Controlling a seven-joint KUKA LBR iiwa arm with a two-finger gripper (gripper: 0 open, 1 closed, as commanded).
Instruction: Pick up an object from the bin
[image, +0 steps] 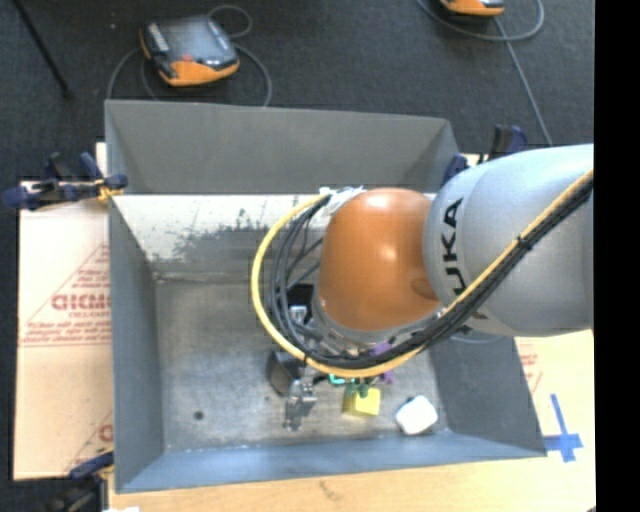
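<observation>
Item: grey metal bin (135, 330), with sloped sheet walls and a scuffed floor speckled dark, set across the middle of the frame. Arm (520, 250): smooth, rounded grey casing entering from the right edge, marked KUKA in black capitals that run sideways up the casing (the first letter sits close against a cable). Wrist: glossy orange domed cover (375, 260) at the centre of the frame, ringed on its left and lower sides by a loop of yellow and black cables (258, 285). Gripper (297, 408): dull grey metal, hanging below the cover at lower centre, low over a bare patch of floor; whether it is released or clenched cannot be told. Contents, nearest first. Yellow block (363, 403): small, matt and roughly cubic, on the floor at lower centre, just right of the gripper and apart from it. It is too squat to show a clear long axis and sits slightly askew to the bin walls. White lump (417, 414): smooth, rounded oblong, just right of the yellow block near the lower right corner of the floor, its long axis slanting from lower left to upper right. Green sliver (338, 380) and purple sliver (381, 348): both at the cover's lower rim, shapes hidden, and it cannot be told whether they are bin things or robot parts.
</observation>
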